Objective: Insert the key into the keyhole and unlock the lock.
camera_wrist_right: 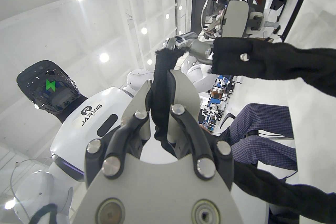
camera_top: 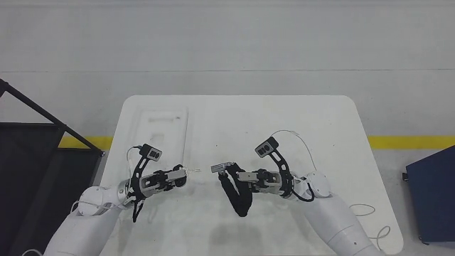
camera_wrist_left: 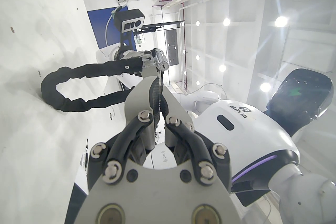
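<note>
The left tool point(camera_wrist_left: 157, 86) has its fingers pressed together on a thin, dark-headed metal key point(camera_wrist_left: 159, 78). The key's narrow blade sticks out past the fingertips toward the right tool point(camera_top: 238, 176).

Straight ahead of the left tool is the lock, a silver metal cylinder point(camera_wrist_left: 161, 64) joined to a long cable in a black fabric sleeve point(camera_wrist_left: 78, 101). The cylinder's round face points back at the left tool, with the keyhole point(camera_wrist_left: 163, 66) uncovered and its slot plain to see. The key's tip sits a few centimetres short of that face, outside the slot. From above, the key point(camera_top: 197, 171) bridges most of the gap between the left tool point(camera_top: 181, 176) and the cylinder point(camera_top: 222, 167).

The right tool point(camera_wrist_right: 161, 80) is clamped on the sleeved cable point(camera_wrist_right: 160, 104) a little behind the cylinder point(camera_wrist_right: 181, 42), which juts out past its fingertips. The rest of the cable hangs from that grip in a loop point(camera_top: 238, 199) in the air above the white worktop point(camera_top: 320, 135), below and behind the right tool.

A flat white rectangular tray point(camera_top: 163, 124) lies on the worktop beyond the left tool, well apart from both tools.
</note>
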